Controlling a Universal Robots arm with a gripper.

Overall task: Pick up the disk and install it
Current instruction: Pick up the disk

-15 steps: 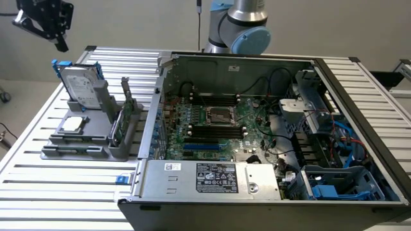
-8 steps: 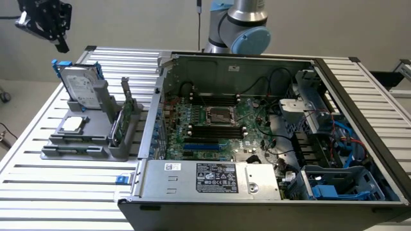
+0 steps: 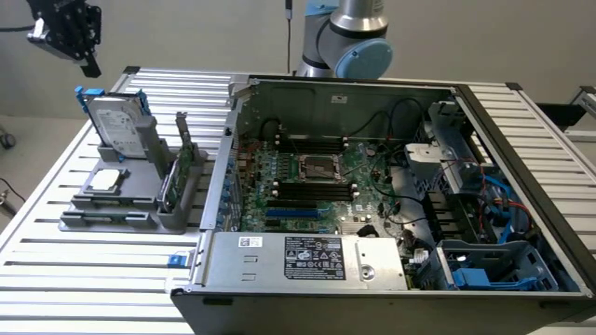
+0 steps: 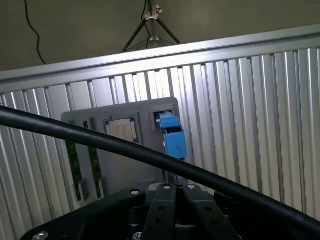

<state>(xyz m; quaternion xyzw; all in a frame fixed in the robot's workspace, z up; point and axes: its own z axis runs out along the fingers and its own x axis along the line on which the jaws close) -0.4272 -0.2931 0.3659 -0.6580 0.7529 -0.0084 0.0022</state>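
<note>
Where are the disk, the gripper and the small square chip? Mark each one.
the disk (image 3: pixel 119 127): exterior view, on its flat upright face.
the gripper (image 4: pixel 176 189): wrist view, where its shut fingertips meet.
the small square chip (image 3: pixel 107 179): exterior view, on its silver top.

From where I stand I count one ribbed metal desk (image 3: pixel 75 293) and one open computer case (image 3: pixel 345 94) lying on it. There is one robot arm (image 3: pixel 349 35) at twelve o'clock from the case in the exterior view, and one hand (image 3: pixel 89 66) out at ten o'clock. One grey rack (image 3: pixel 112 216) sits at nine o'clock from the case. In it are one disk (image 3: pixel 119 125), one small square chip (image 3: pixel 105 179) and two green circuit cards (image 3: pixel 172 185). Inside the case I make out one processor socket (image 3: pixel 317 167) and one labelled silver box (image 3: pixel 308 258) at six o'clock. The wrist view adds one black cable (image 4: pixel 150 155) and one tripod (image 4: pixel 152 22).
</note>
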